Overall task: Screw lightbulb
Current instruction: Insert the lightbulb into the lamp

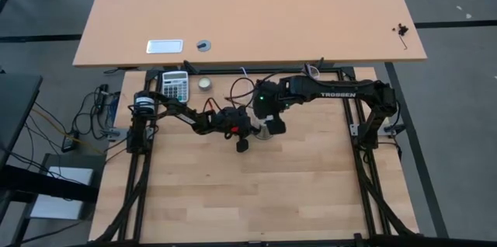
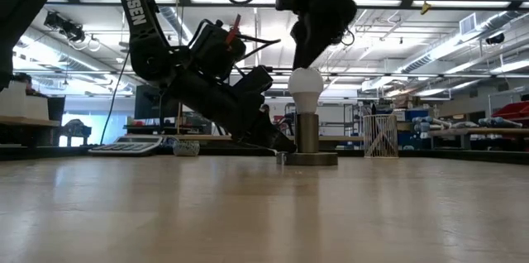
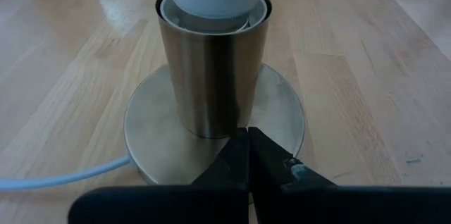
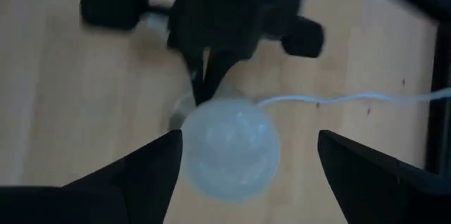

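Lightbulb is sitting upright in steel socket, seems screwed in; right hand is hanging wide open above it, left hand is pressing shut fingers on socket base.

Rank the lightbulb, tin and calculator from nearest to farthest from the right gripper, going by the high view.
From the right gripper:
1. Lightbulb, directly beneath it, seated in the socket.
2. Tin, toward the table's back-left.
3. Calculator, just left of the tin.
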Action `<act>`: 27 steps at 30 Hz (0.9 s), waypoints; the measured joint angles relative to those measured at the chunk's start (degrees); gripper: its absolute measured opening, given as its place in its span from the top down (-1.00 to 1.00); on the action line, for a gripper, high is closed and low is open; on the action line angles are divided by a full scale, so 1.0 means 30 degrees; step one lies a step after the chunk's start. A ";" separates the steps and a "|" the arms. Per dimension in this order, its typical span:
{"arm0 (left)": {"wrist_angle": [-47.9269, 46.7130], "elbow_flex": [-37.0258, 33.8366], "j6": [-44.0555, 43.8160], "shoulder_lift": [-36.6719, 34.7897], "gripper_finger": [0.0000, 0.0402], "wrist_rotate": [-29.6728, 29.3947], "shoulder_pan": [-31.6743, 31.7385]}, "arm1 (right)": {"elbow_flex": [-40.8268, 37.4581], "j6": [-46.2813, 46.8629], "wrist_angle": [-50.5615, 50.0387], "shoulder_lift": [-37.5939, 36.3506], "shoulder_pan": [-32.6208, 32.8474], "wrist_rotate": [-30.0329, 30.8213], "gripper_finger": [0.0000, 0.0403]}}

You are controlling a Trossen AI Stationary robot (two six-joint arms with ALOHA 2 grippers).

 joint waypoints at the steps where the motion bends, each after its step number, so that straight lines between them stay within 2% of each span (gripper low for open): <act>1: 0.0003 0.0000 0.0000 0.0000 0.99 0.0004 0.0000 | 0.0000 -0.1156 -0.0326 0.0000 0.0003 -0.0005 -0.66; 3: 0.0001 0.0000 0.0000 0.0000 0.99 0.0009 -0.0005 | 0.0000 -0.2855 -0.0712 0.0000 0.0006 -0.0013 -0.64; 6: 0.0002 0.0000 0.0000 0.0000 0.99 0.0017 0.0003 | 0.0000 -0.3818 -0.0628 0.0057 0.0000 -0.0111 -0.58; 16: 0.0005 0.0000 0.0015 0.0000 0.99 0.0024 0.0003 | -0.0299 -0.3738 -0.0070 0.0262 -0.0062 -0.0801 -0.34; 22: -0.0002 0.0007 0.0015 0.0000 0.99 0.0024 0.0003 | -0.0261 -0.1138 -0.0410 0.0210 -0.0080 -0.0734 -0.11; 27: -0.0002 0.0007 0.0022 0.0000 0.99 0.0024 0.0003 | -0.0226 0.4162 -0.0618 0.0156 -0.0080 -0.0664 0.01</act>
